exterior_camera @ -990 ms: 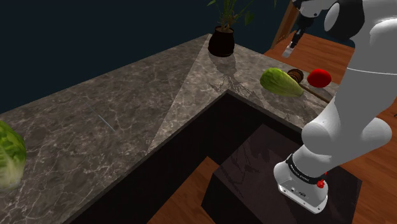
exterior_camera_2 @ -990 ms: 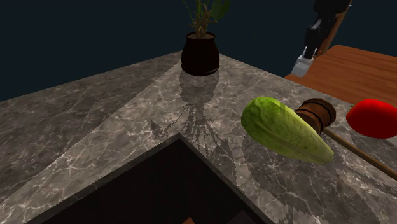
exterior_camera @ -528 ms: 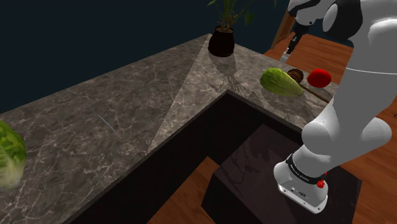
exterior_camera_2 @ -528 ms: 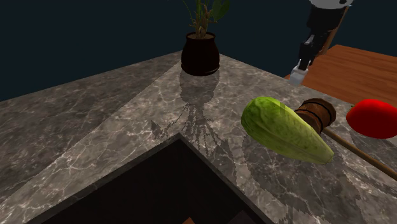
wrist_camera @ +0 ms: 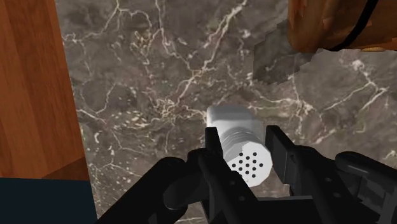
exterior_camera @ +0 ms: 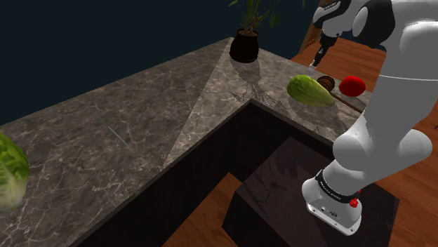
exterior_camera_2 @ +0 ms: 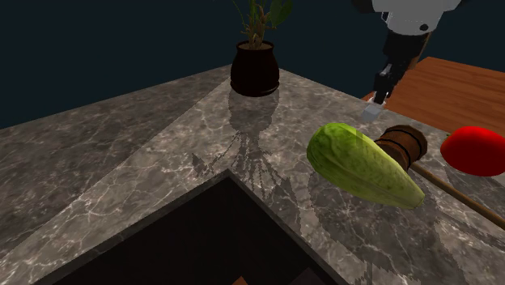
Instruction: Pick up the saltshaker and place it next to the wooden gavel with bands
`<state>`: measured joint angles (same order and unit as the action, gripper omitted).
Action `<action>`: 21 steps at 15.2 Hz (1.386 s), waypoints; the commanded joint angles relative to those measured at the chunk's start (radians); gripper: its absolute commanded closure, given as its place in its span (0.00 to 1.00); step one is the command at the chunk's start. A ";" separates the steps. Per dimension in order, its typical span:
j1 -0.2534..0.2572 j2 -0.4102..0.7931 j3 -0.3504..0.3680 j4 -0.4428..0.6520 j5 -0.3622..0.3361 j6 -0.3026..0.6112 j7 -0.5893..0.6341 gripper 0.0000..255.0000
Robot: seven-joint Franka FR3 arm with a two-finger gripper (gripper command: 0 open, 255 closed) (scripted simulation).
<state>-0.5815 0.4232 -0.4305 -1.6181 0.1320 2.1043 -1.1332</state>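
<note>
**Shaker in grip, gavel next**

Gripper (wrist_camera: 242,139) is closed on the saltshaker (wrist_camera: 231,119), its 2 fingers clasping the sides, at the second exterior view's upper right, over the marble counter (exterior_camera_2: 162,154). Lower it upright just beside the gavel (exterior_camera_2: 402,144); avoid the green vegetable (exterior_camera_2: 360,166).

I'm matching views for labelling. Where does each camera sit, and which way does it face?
Shoulder view: beside the stand, looking down across the counter; arm and stand show.
Second exterior view: low over the counter, facing the pot and gavel; gripper shows.
Wrist view: on the gripper, looking down on the counter; fingers clasp the saltshaker.
Shared: gavel and pot in both exterior views.
</note>
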 commanded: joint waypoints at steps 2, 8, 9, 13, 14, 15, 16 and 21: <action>-0.001 0.012 0.003 -0.026 0.006 0.037 -0.003 1.00; -0.003 0.025 0.007 -0.044 0.013 0.067 -0.007 1.00; -0.003 0.025 0.007 -0.044 0.013 0.067 -0.007 1.00; -0.003 0.025 0.007 -0.044 0.013 0.067 -0.007 0.00; -0.003 0.025 0.007 -0.044 0.013 0.067 -0.007 0.00; -0.003 0.025 0.007 -0.044 0.013 0.067 -0.007 0.00; -0.003 0.025 0.007 -0.044 0.013 0.067 -0.007 0.00; 0.009 -0.022 -0.004 -0.010 -0.010 -0.011 0.007 0.00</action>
<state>-0.5739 0.4108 -0.4316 -1.6435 0.1273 2.1192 -1.1284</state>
